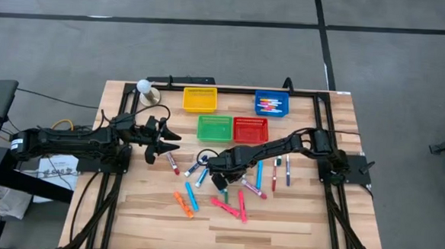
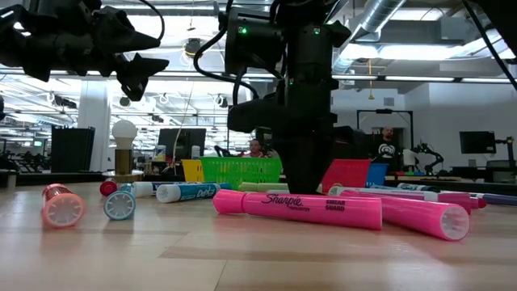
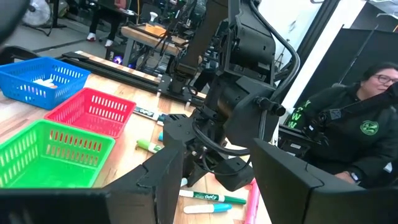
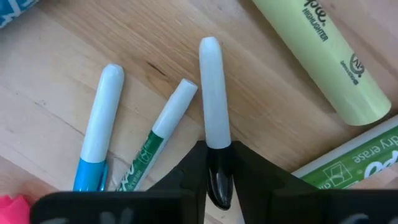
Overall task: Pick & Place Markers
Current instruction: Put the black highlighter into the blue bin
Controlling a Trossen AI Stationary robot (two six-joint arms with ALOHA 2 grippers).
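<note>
one white-barrelled, black-ended marker (image 4: 212, 134) pinched in right hand (image 4: 217, 180), left hand (image 1: 163, 140) open

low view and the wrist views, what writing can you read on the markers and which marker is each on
"Sharpie" and "SMEAR GUARD": on the pink highlighter lying in front in the low view.
"HIGHLIGHTER": on the pale yellow-green highlighter in the right wrist view; the larger word above it is cut off.
"erase": on the green-and-white marker at that view's edge; the rest is cropped.
Print on the blue-labelled marker and the green-printed marker: too blurred to read.
</note>
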